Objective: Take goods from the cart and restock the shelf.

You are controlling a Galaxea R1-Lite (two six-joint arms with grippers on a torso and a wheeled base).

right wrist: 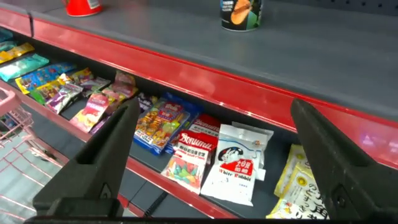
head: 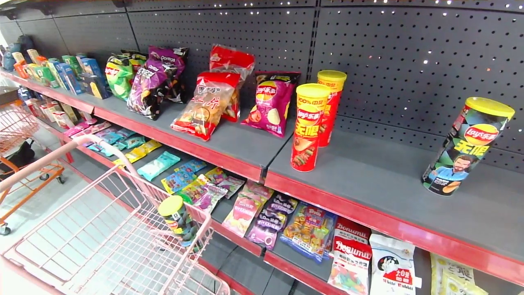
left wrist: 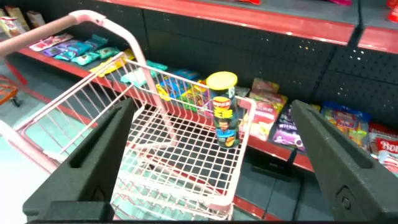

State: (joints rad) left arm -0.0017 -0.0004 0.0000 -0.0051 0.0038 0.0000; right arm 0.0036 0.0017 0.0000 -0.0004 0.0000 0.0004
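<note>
Head view: cart (head: 123,246) wire partly screens the canister (head: 179,218) standing inside.

Shop: stocked snack shelf (head: 368,176), cart (head: 102,246)

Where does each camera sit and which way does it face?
Head: high on the robot, facing down over the shelf and pink cart.
Left wrist: on the left arm, facing the can standing in the cart; open left pincer frames it.
Right wrist: on the right arm, facing the white bag below the shelf's edge; open right pincer frames it.
Shared: head and left wrist both show the can.
</note>
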